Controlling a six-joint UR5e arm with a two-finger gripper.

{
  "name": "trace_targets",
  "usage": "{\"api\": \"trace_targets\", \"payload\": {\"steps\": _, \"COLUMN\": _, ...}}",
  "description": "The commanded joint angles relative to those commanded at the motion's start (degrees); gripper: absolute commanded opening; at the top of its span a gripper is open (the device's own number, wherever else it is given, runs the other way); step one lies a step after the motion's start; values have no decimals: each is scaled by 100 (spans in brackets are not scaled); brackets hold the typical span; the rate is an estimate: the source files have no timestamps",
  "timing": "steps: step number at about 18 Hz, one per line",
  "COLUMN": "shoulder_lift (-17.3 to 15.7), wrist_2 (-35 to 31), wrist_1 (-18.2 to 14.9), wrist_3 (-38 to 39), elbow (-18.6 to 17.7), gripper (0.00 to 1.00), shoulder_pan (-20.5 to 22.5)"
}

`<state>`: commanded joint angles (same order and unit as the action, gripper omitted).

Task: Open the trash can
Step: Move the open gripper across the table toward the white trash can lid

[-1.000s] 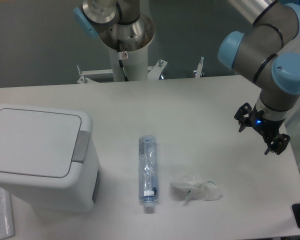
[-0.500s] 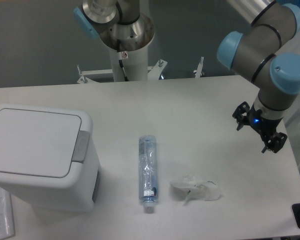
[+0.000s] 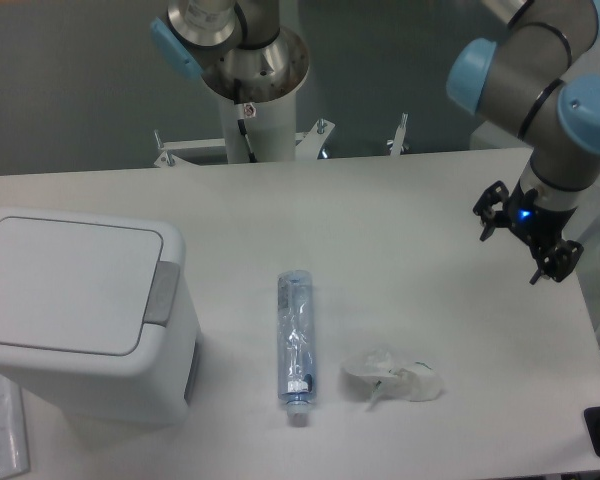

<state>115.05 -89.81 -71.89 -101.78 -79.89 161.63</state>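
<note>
- The trash can (image 3: 80,315) sits at the left end of the white counter (image 3: 400,200). It is a boxy white plastic bin with rounded corners.
- Its flat lid (image 3: 65,285) lies shut, smooth and matte. A grey push tab (image 3: 161,293) runs along the lid's right edge.
- The gripper (image 3: 526,238) hangs over the right end of the counter, well apart from the trash can. Its black fingers (image 3: 492,205) are spread wide and hold nothing.
- The arm (image 3: 540,80) above it is made of grey metal tubes with light blue caps at the joints.
- A clear, crumpled plastic bottle (image 3: 295,340) lies on its side near the middle of the counter, cap toward the front edge.
- Just to the right of the bottle lies a crinkled wad of clear plastic wrap (image 3: 392,378).
</note>
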Motion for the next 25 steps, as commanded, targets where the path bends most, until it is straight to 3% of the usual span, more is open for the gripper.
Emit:
{"api": "trace_targets", "payload": {"steps": 6, "shoulder_lift": -26, "wrist_2": -45, "wrist_1": 17, "wrist_3": 340, "elbow": 70, "gripper": 100, "shoulder_pan": -386}}
{"api": "trace_targets", "payload": {"steps": 10, "shoulder_lift": -26, "wrist_2": 594, "wrist_1": 201, "wrist_3": 2437, "elbow": 167, "gripper": 100, "shoulder_pan": -694}}
{"api": "trace_targets", "payload": {"steps": 13, "shoulder_lift": -35, "wrist_2": 1176, "wrist_1": 552, "wrist_3": 4249, "elbow": 27, "gripper": 100, "shoulder_pan": -817}}
{"api": "trace_targets", "payload": {"steps": 18, "shoulder_lift": -141, "wrist_2": 1255, "wrist_1": 694, "wrist_3": 4587, "elbow": -88, "gripper": 100, "shoulder_pan": -1186}}
{"api": "trace_targets", "payload": {"steps": 25, "shoulder_lift": -386, "wrist_2": 2248, "wrist_1": 922, "wrist_3": 5932, "elbow": 53, "gripper": 100, "shoulder_pan": -1643}}
